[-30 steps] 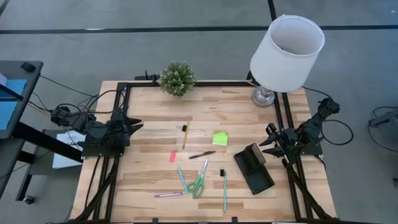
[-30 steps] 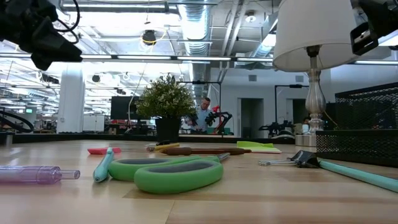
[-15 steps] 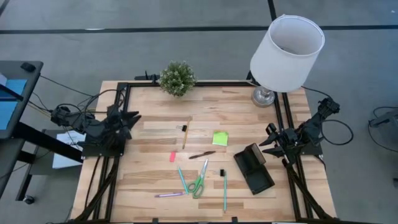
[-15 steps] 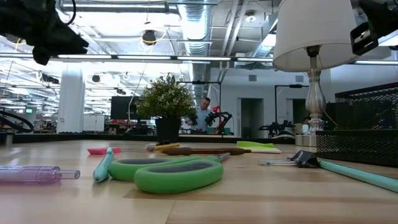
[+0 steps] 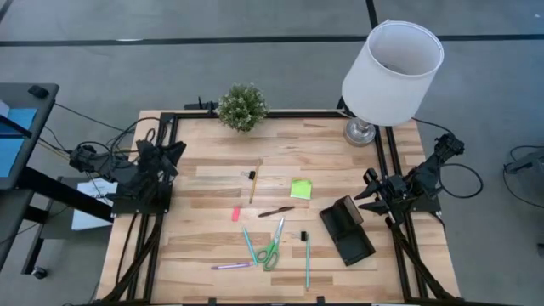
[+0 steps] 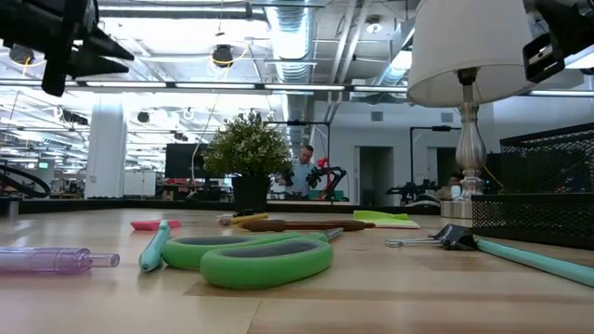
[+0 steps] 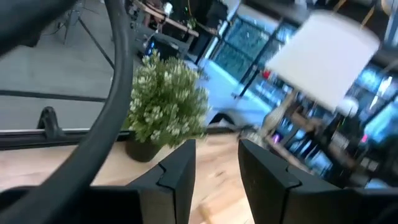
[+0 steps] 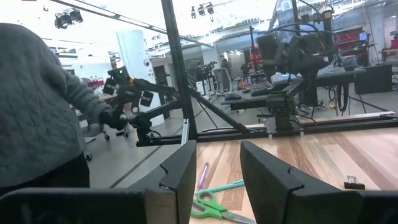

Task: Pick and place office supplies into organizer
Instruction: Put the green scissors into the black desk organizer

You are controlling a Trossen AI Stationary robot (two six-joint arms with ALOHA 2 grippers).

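Observation:
The supplies lie loose on the wooden table: lime sticky pad [image 5: 300, 189], green-handled scissors [image 5: 272, 251], teal pens [image 5: 249, 245] [image 5: 307, 259], purple pen [image 5: 231, 266], dark pen [image 5: 276, 212], pencil [image 5: 255, 180], pink eraser [image 5: 236, 213] and black clips [image 5: 252, 175]. The black organizer [image 5: 347, 231] rests flat near the right edge. My left gripper [image 5: 176, 150] hovers open above the left edge, aimed toward the plant. My right gripper [image 5: 367, 192] is open beside the organizer's far end. The right wrist view shows the scissors [image 8: 214, 208] and purple pen [image 8: 203, 174] ahead.
A small potted plant [image 5: 242, 107] stands at the far edge, and a white-shaded lamp [image 5: 391, 64] at the far right corner. A black frame rail [image 5: 280, 114] borders the table. A person in a grey sleeve [image 8: 37, 106] shows beyond the table in the right wrist view.
My left gripper has risen and swung toward the table's far edge, turning to face the plant. Everything on the table has stayed where it was.

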